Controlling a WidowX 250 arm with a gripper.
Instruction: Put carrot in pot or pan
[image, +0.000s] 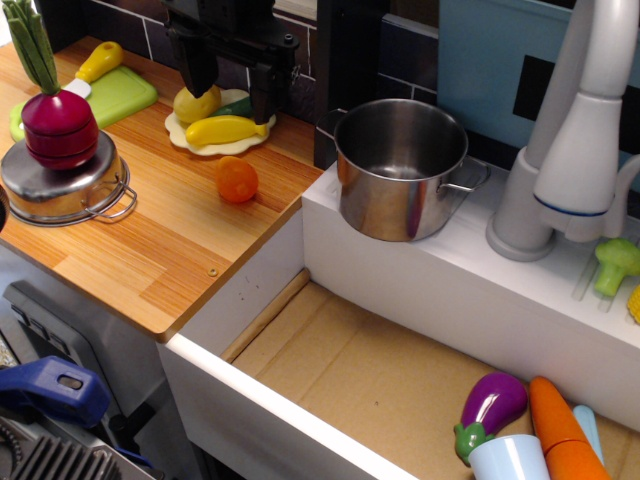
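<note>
1. Nearest to me, I'm seeing the purple eggplant (492, 402) and a long tapered orange carrot (560, 428) lying down in the cardboard-floored sink basin; I'm after the carrot and leaving the eggplant alone.
2. Moving up, a toy orange is sitting on the wooden tabletop (150, 255), a round piece, clear on all sides.
3. To its left, a shallow steel pan (62, 188) is carrying a red radish toy (59, 128); that's not my target.
4. To the right, the pot (403, 168) is standing upright and empty on the white ledge, well apart from the carrot.
5. Farther back, the tool (233, 88) is hanging over the plate of yellow toys (222, 130), fingers spread and pinching nothing.
6. For a clean pick, I'm thinking of bringing the tool forward until it's straddling the carrot's middle, then dropping low before closing; it's tapered and smooth, so an off-centre pinch could squirt it away.
7. After that I'm planning to lift high enough to clear the pot rim.
</note>
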